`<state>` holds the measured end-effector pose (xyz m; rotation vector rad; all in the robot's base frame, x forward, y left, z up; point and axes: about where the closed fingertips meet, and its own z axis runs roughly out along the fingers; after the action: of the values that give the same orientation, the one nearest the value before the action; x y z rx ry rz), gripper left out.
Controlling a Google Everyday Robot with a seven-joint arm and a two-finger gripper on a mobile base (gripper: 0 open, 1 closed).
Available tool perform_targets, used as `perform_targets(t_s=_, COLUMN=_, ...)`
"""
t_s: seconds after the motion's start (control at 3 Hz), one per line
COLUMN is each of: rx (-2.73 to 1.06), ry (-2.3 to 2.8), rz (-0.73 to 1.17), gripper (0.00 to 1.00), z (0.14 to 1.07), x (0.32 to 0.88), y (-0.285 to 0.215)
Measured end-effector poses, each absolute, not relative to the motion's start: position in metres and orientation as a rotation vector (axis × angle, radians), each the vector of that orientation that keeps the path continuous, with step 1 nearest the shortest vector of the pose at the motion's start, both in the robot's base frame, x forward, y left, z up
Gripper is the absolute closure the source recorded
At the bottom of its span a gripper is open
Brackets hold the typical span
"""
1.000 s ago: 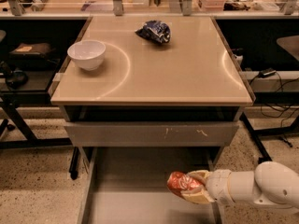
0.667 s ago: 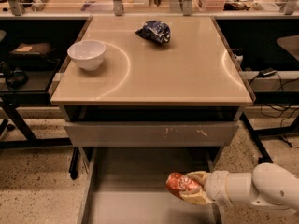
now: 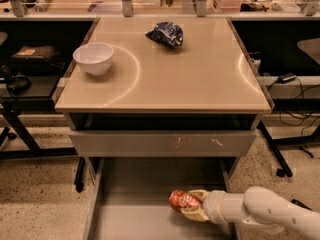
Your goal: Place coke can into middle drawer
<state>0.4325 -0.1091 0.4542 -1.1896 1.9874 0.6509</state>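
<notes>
The coke can (image 3: 181,200) is a small red-orange can lying sideways in my gripper (image 3: 189,205), which is shut on it. The gripper reaches in from the lower right on a white arm (image 3: 260,214) and holds the can over the right part of the open middle drawer (image 3: 135,209), a wide grey metal drawer pulled out below the table. I cannot tell whether the can touches the drawer floor.
A closed grey drawer front (image 3: 162,143) with white scratch marks sits above the open drawer. On the beige tabletop (image 3: 190,74) stand a white bowl (image 3: 93,58) at left and a dark blue snack bag (image 3: 165,33) at the back. Black table legs and cables flank both sides.
The gripper with the can has shifted slightly to the left over the drawer. Nothing else moved.
</notes>
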Motion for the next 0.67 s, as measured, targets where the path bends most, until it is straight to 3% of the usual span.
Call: perform_targets(t_s=0.67, rx=-1.158, ry=1.942, rz=0.617, gripper=1.0, z=0.391, x=0.457, y=-0.095)
